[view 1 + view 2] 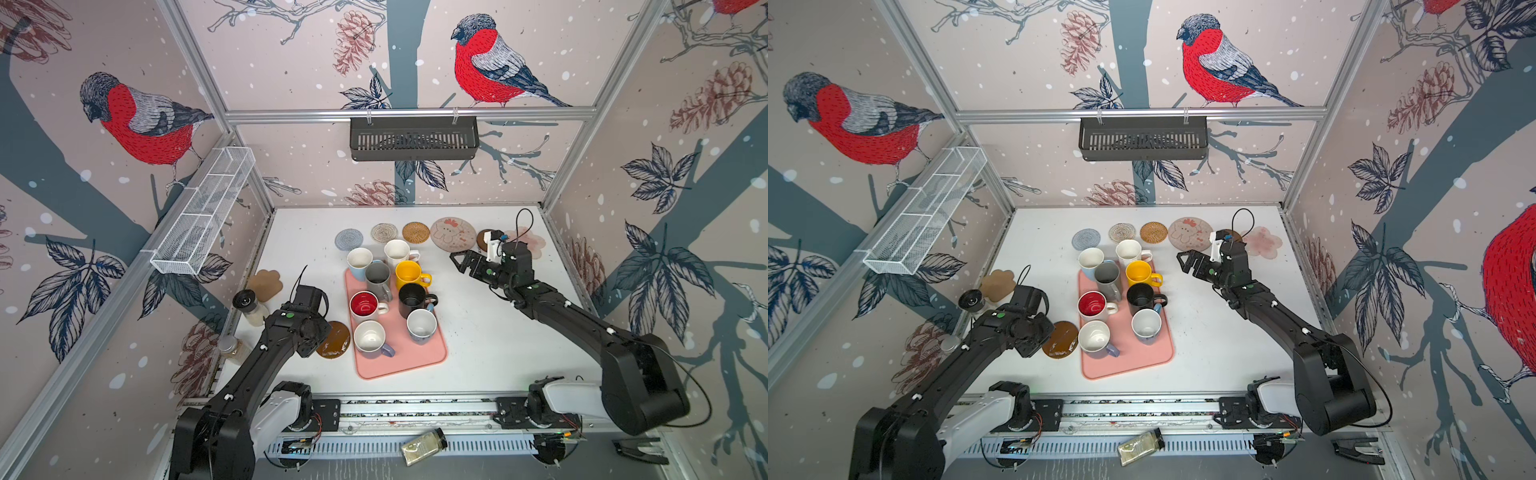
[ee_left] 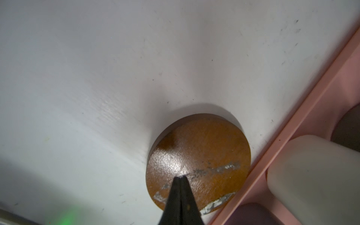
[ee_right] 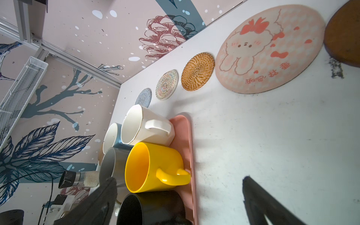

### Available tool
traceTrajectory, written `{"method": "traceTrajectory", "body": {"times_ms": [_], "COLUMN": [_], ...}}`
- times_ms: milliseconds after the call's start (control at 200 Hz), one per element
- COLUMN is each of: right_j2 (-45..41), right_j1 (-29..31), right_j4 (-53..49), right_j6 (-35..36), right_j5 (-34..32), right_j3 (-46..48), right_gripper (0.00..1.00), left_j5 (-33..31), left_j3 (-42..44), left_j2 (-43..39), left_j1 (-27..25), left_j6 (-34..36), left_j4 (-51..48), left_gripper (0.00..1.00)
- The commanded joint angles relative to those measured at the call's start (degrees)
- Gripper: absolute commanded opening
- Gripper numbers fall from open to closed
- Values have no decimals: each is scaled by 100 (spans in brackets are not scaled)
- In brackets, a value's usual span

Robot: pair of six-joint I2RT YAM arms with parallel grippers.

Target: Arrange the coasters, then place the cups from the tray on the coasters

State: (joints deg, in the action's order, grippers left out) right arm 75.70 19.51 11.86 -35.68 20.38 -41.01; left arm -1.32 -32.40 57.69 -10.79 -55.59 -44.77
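A dark brown disc coaster lies on the white table just left of the pink tray. My left gripper is shut, its tips together on the disc's top face. Several cups stand on the tray, among them the yellow, the black and the lavender. Along the back lie the blue-grey, cream, rattan, pink cartoon and pink flower coasters. A tan paw coaster lies far left. My right gripper hangs open, empty, right of the yellow cup.
Two spice jars stand at the table's left edge beside my left arm. A third jar lies on the front rail. A second brown disc is partly hidden behind my right wrist. A wire basket hangs on the left wall.
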Motion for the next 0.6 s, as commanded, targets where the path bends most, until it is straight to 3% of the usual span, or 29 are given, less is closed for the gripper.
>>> {"method": "traceTrajectory", "body": {"times_ms": [0, 180, 350, 595], "right_j2": [15, 13, 58, 27], "right_j1": [14, 17, 7, 4], "right_j4": [56, 18, -12, -34], "right_j6": [96, 123, 140, 153], "right_j5": [50, -14, -25, -41], "right_j3": [-56, -80, -117, -74], "right_gripper": [100, 100, 100, 100], "left_j5": [-112, -312, -191, 24], "left_j3": [-77, -220, 180, 698], "left_j2": [-44, -152, -287, -139], "left_j1": [-240, -1052, -1906, -2282], "left_j6": [-106, -523, -1294, -1638], "left_j4": [-471, -965, -778, -6], "left_gripper": [0, 0, 0, 0]}}
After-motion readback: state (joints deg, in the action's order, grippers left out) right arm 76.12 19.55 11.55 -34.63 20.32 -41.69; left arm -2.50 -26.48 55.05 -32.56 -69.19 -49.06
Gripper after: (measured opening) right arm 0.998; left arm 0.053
